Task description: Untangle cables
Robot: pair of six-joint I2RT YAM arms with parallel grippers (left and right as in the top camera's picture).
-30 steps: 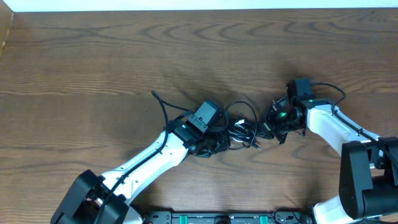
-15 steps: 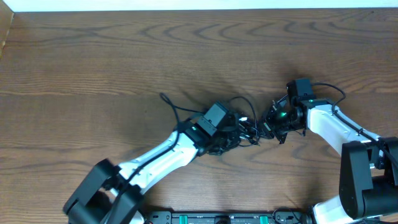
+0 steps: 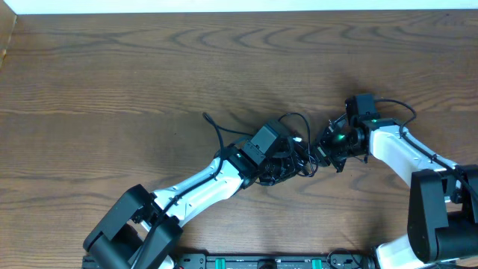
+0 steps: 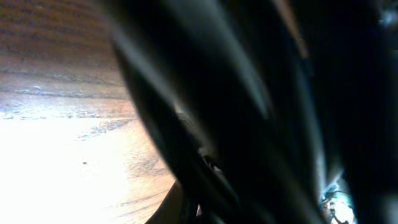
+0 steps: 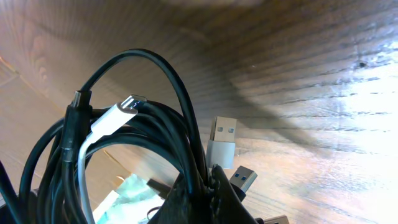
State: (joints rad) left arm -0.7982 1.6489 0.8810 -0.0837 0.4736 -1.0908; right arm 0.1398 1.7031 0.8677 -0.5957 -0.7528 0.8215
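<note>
The cables (image 3: pixel 299 153) are a knot of thin black cords and one white cord at the table's middle, stretched between both grippers. My left gripper (image 3: pixel 287 166) is buried in the knot's left side and shut on it. In the left wrist view blurred black cords (image 4: pixel 249 124) fill the middle and right of the frame and hide the fingers. My right gripper (image 3: pixel 323 153) pinches the right side. In the right wrist view the right gripper (image 5: pixel 208 186) is shut on black cords (image 5: pixel 180 106). The white cord (image 5: pixel 112 118) ends in a small plug, and a white USB plug (image 5: pixel 222 143) hangs beside it.
The left arm's own black cable loops up-left of its gripper. A loop (image 3: pixel 295 119) arches above the knot. A black and green unit (image 3: pixel 261 263) runs along the front edge. The right arm's base (image 3: pixel 433 224) stands at the lower right.
My left arm has moved right with its part of the bundle, closing in on the right gripper. The left arm's own black cable moved right with it. The right arm has held still.
</note>
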